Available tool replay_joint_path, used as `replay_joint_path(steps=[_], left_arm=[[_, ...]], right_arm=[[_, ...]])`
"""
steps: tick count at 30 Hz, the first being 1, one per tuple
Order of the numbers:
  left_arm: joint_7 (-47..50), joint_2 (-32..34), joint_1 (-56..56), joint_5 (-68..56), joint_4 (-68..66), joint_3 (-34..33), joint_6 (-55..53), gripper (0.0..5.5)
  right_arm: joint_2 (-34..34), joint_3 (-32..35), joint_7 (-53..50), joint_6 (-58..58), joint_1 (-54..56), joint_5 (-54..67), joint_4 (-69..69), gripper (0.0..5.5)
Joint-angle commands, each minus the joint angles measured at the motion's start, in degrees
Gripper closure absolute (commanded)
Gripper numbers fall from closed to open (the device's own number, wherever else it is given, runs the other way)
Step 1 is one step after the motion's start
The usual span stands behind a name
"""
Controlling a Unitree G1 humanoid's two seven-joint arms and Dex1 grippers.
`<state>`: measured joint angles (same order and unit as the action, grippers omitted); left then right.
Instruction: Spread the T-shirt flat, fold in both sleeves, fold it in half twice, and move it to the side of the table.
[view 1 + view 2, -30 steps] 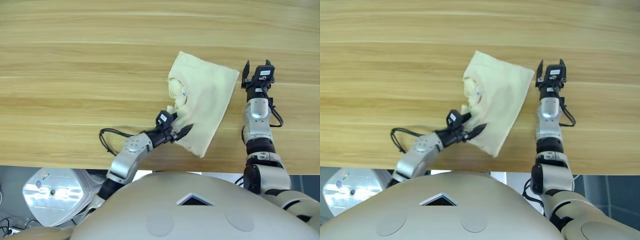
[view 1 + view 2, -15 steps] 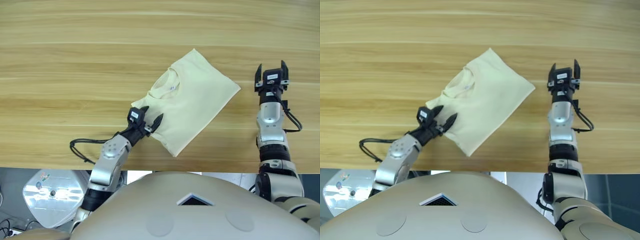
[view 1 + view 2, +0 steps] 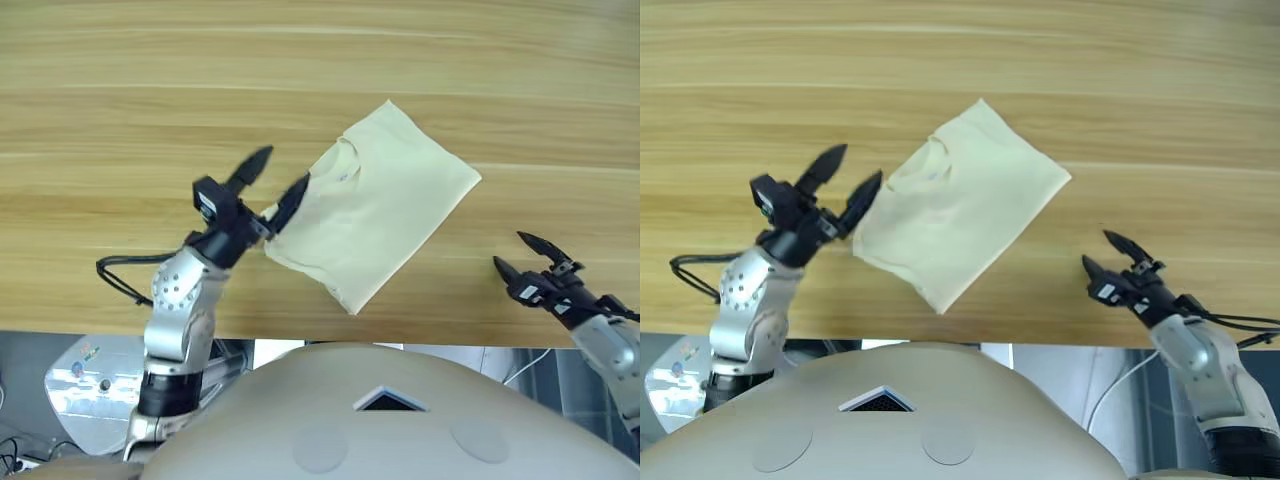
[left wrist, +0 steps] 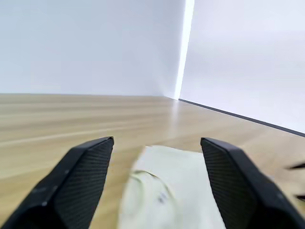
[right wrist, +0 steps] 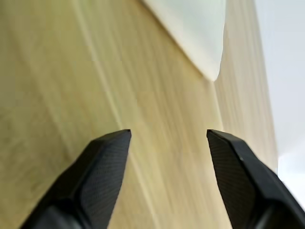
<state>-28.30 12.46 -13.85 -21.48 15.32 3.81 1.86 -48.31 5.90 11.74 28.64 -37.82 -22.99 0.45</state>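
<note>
Left arm [image 3: 182,300] in silver-grey metal, built of rounded segments, with a round cap on the joint housing and a black section lower down. Left cable [image 3: 122,284] black, thin, looping out beside this arm. Left gripper [image 3: 284,167] all black: a boxy base and two long tapering prongs ending in points. From the left wrist, left fingers [image 4: 78,183] wedge-shaped, covered with a fine dotted texture. Right arm [image 3: 612,345] of the same silver-grey, with right cable [image 3: 1240,321] thin and black along it. Right gripper [image 3: 509,250] black too, same pointed pair, small light marks on its base. Right fingers [image 5: 102,176] matte, finely grained, broad at the root.
</note>
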Motion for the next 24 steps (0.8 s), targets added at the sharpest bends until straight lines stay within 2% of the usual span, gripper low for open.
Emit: replay_joint_path(steps=[1,5,11,16,20,24], left_arm=[[4.67,-5.06,9.98,1.6,-13.15,-2.97,3.21,2.09],[5.53,-7.07,13.87,0.36,-21.62,-7.09,7.17,2.09],[5.45,-6.66,15.35,1.25,-24.46,-10.07,9.68,2.09],[5.73,-6.57,15.69,2.24,-25.66,-10.58,10.6,2.09],[6.14,-6.68,16.37,2.89,-27.26,-10.85,11.18,2.09],[5.59,-6.58,15.95,2.41,-26.34,-11.26,11.25,2.09]], right_arm=[[1.84,-6.36,4.06,-1.99,13.34,-2.31,7.94,2.54],[5.88,-11.91,3.78,-2.33,34.77,-4.44,20.3,2.54],[16.02,-21.26,-1.09,-1.89,58.46,-10.85,40.73,2.54],[28.16,-20.5,-9.23,-5.77,77.12,-7.8,62.04,2.54],[34.39,-16.93,-17.47,-12.76,85.35,-4.22,72.57,2.54],[31.25,-16.38,-22.68,-13.48,82.32,-3.95,74.98,2.54]])
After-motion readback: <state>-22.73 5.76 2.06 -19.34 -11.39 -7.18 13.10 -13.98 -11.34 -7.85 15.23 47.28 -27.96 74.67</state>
